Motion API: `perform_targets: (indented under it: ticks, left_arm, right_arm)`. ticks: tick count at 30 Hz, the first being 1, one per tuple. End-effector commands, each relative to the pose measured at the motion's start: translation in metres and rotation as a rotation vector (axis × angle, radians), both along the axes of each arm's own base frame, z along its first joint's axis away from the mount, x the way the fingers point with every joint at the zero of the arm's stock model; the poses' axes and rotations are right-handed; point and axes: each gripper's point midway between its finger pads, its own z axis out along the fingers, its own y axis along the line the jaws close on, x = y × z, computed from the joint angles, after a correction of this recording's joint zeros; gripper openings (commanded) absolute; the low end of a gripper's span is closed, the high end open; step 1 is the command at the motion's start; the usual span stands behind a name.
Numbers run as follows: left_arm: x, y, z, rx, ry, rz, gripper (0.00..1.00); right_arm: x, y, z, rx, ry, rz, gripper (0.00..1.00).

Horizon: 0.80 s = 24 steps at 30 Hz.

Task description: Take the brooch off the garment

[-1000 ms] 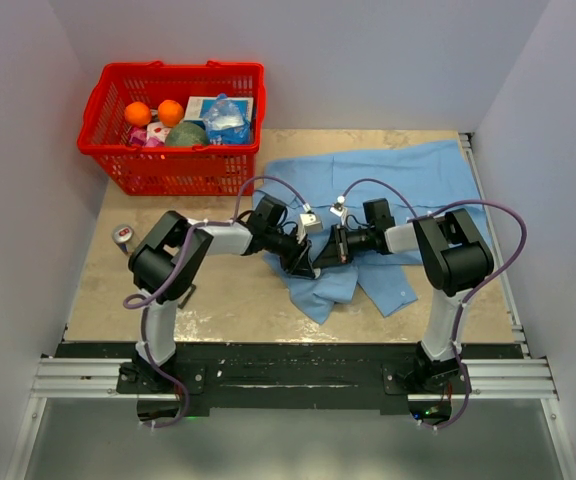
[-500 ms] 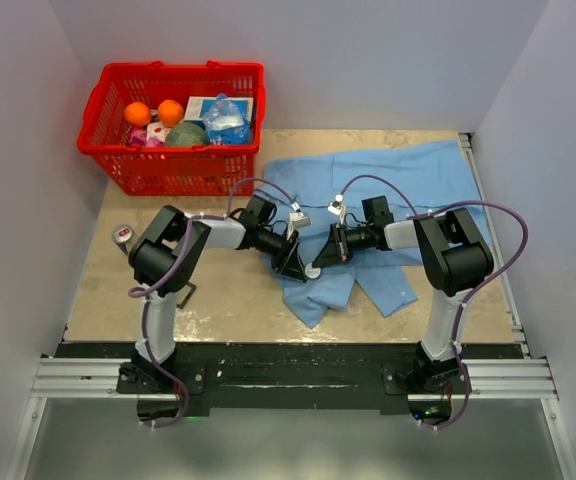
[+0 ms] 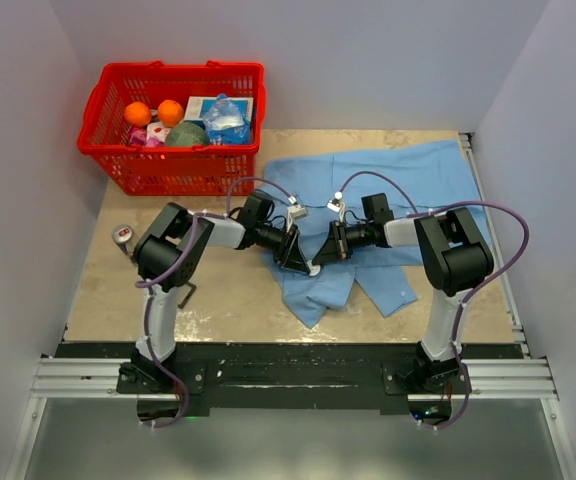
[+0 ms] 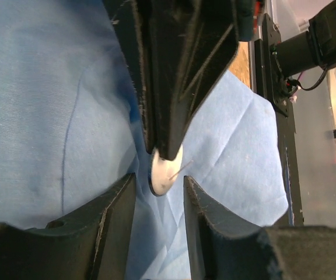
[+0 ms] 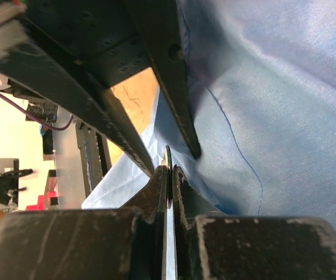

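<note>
The light blue shirt point(image 3: 388, 185) lies spread over the right half of the table; it fills the left wrist view point(image 4: 45, 99) and the right wrist view point(image 5: 273, 105). The brooch point(image 4: 167, 169) shows its pale back and pin, and appears edge-on in the right wrist view point(image 5: 168, 158). My right gripper point(image 3: 320, 262) point(image 5: 168, 173) is shut on it, just above the cloth. My left gripper point(image 3: 301, 260) point(image 4: 159, 195) faces the right one, jaws open either side of the brooch without touching it.
A red basket point(image 3: 108, 150) with oranges, a green ball and packets stands at the back left. A drinks can stands at the left edge. A small dark object point(image 3: 186, 293) lies near the left arm. Walls close in on both sides.
The brooch's pale back is still in view between the two grippers. The left arm has shifted slightly, and the shirt's lower fold has moved a little.
</note>
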Motion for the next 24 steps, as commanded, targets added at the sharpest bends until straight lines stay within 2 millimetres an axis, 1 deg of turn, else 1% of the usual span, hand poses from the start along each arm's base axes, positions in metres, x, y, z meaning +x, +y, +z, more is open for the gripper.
perform_targets:
  ticks: [1,5,11,16,19,21,24]
  left_arm:
    - [0.009,-0.015,0.011,-0.053,-0.014,-0.008,0.41]
    - [0.008,-0.014,0.009,-0.052,-0.004,-0.010,0.37]
    - [0.004,-0.014,0.009,-0.064,0.027,-0.021,0.34]
    - [-0.007,-0.010,0.015,-0.092,0.046,-0.062,0.38]
    - [-0.011,-0.004,0.014,-0.095,0.069,-0.069,0.40]
    - [-0.010,-0.002,0.015,-0.100,0.094,-0.063,0.41]
    - [-0.007,-0.003,0.010,-0.092,0.108,-0.055,0.40]
  right_arm:
    - [0.003,0.004,0.010,0.035,-0.032,0.031,0.00]
    - [0.004,0.003,0.009,0.033,-0.031,0.029,0.00]
    - [0.003,0.004,0.007,0.030,-0.029,0.031,0.00]
    - [0.002,0.003,0.007,0.029,-0.028,0.033,0.00]
    - [0.003,0.003,0.007,0.029,-0.032,0.033,0.00]
    - [0.003,0.003,0.006,0.026,-0.033,0.038,0.00]
    - [0.004,0.003,0.007,0.026,-0.037,0.038,0.00]
